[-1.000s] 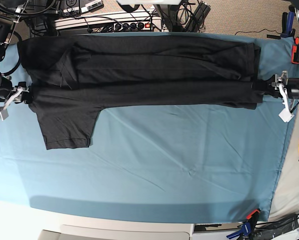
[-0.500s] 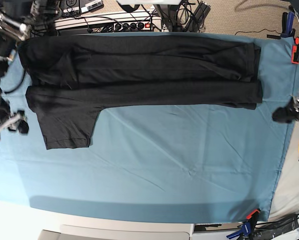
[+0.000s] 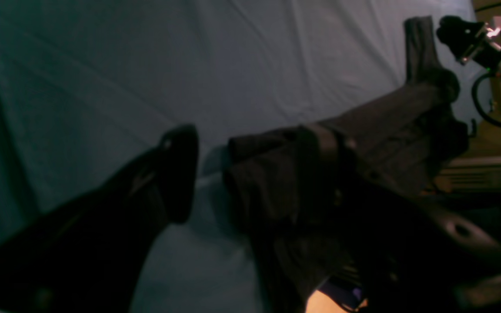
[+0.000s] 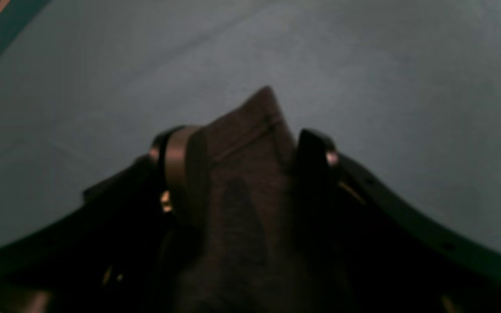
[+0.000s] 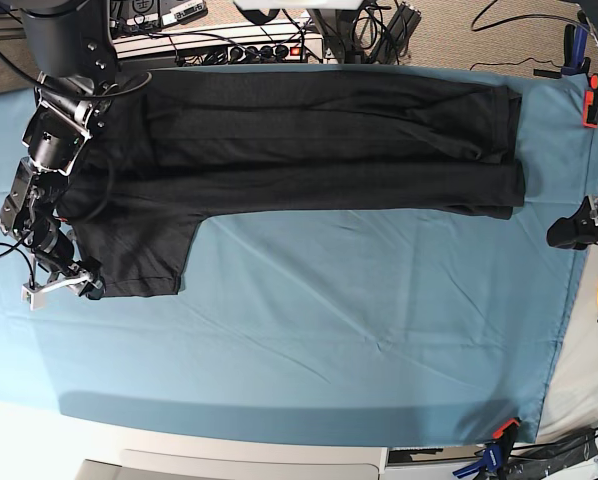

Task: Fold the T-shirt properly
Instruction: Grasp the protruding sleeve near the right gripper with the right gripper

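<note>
Jaws of the left gripper (image 3: pixel 250 182) are seen apart in the left wrist view, empty, with the T-shirt (image 3: pixel 363 143) lying just beyond on the blue table cloth (image 3: pixel 189 65). In the right wrist view, the right gripper (image 4: pixel 242 156) is spread astride a sleeve corner, not visibly pinched. From the base view, the T-shirt (image 5: pixel 309 140) is judged folded lengthwise along the far edge; one sleeve at near left and the crosswise folds remain undone.

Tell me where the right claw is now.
In the base view, the right claw is at the left, at the corner of the T-shirt's sleeve on the blue cloth, open around it.
</note>
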Controlling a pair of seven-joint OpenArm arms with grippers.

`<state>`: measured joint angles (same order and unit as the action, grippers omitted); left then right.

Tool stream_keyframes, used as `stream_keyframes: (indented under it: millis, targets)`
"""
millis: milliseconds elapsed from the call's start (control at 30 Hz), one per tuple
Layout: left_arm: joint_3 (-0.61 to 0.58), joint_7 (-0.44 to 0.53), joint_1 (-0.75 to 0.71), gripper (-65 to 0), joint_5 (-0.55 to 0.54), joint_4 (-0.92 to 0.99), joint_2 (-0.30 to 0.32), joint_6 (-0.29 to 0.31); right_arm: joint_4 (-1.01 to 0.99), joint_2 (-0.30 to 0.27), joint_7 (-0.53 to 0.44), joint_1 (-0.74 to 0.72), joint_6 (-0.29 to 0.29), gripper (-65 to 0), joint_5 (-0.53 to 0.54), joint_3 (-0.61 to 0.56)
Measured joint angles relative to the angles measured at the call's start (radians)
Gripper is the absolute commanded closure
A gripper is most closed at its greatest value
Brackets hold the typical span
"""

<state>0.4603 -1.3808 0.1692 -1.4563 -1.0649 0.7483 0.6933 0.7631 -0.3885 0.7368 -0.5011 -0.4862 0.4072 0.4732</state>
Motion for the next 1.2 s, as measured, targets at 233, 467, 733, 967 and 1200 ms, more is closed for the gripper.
stream_keyframes:
  millis: [233, 467, 733, 967, 1200]
  targets:
    - [0.0, 0.0, 0.0, -36.5, 0.0, 0.0, 0.0, 0.0, 0.0, -0.004, -0.051, 0.001, 0.105, -33.1, -0.171, 0.003]
    - [0.0, 0.0, 0.0, -36.5, 0.0, 0.0, 0.0, 0.0, 0.0, 0.004, 0.066, 0.0, 0.012, -33.1, -0.001, 0.003]
    - [0.0, -0.003, 0.0, -36.5, 0.0, 0.0, -0.005, 0.0, 0.0, 0.018, 0.101, 0.0, -0.023, -33.0, 0.047, 0.003]
    - [0.0, -0.003, 0.0, -36.5, 0.0, 0.0, -0.006, 0.0, 0.0, 0.021, 0.079, 0.005, -0.023, -16.4, 0.038, 0.003]
    - [0.0, -0.003, 0.0, -36.5, 0.0, 0.0, -0.006, 0.0, 0.0, 0.021, 0.077, 0.008, -0.11, 0.0, 0.036, 0.003]
